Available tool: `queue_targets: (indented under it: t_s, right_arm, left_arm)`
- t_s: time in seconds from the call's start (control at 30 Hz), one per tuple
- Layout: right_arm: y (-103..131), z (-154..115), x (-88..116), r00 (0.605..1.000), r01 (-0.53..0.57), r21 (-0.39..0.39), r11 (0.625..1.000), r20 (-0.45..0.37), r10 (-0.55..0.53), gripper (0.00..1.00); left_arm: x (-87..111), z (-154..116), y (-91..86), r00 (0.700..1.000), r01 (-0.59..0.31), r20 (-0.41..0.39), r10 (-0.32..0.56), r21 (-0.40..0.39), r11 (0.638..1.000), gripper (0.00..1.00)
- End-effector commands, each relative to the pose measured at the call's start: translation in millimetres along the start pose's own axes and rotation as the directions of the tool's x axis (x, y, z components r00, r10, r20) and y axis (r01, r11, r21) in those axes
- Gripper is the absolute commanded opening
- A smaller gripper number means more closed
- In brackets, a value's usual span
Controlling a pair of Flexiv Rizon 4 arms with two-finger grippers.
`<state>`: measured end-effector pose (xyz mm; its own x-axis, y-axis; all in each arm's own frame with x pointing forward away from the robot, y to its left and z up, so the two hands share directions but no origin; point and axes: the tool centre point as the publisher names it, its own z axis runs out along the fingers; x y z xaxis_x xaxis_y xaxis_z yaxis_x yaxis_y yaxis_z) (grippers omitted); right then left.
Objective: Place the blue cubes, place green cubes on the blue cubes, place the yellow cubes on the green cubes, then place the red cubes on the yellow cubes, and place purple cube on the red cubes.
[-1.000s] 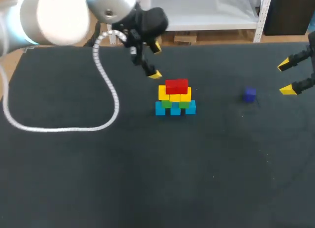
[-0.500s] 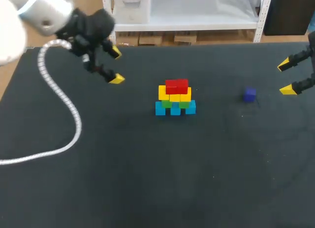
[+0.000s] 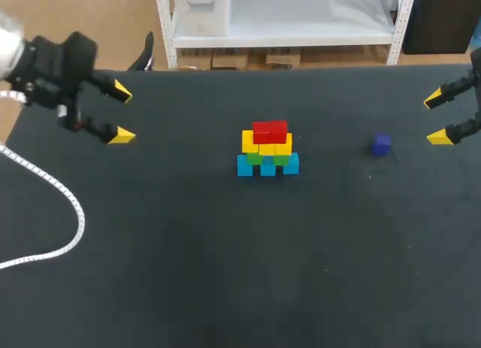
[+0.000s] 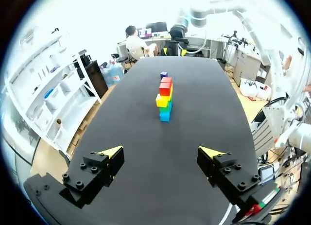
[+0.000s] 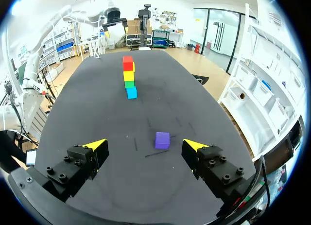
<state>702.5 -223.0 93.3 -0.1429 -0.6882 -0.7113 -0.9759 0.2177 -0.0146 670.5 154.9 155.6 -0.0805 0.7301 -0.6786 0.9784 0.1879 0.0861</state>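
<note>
Right of the stack [image 3: 268, 149], the purple cube [image 3: 381, 144] was seen loose.
It was judged light and rigid, best pinched across opposite faces; the right gripper [image 3: 437, 119], near it, and the left gripper [image 3: 121, 114] were held wide open, empty.

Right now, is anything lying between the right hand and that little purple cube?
No. In the right wrist view the purple cube sits just ahead of the open right hand, with only bare black table between them.

The left gripper [image 3: 120, 113] hovers far out on its own side, yellow-tipped fingers spread wide — the right gripper [image 3: 437, 119] (fingers equally parted) hangs opposite, both pointing inward.
</note>
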Motion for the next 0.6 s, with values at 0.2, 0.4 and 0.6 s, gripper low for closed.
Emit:
queue_targets:
  t_s: [0.2, 0.4, 0.6]
  right_arm:
    - [0, 0, 0, 1.000, 0.001, 0.000, 1.000, 0.002, -0.001, 1.00]
    - [0, 0, 0, 1.000, 0.001, 0.000, 1.000, 0.002, -0.001, 1.00]
    - [-11, 5, 3, 0.998, 0.042, 0.030, 0.999, -0.055, -0.040, 1.00]
  left_arm:
    - [-1.8, -8, 13.3, 0.997, -0.047, 0.057, 0.046, 0.011, 0.999, 1.00]
    - [-2.8, -10, 14.7, 0.997, -0.070, 0.037, 0.069, 0.034, 0.997, 1.00]
    - [-2.8, -10, 14.7, 0.997, -0.070, 0.037, 0.069, 0.034, 0.997, 1.00]
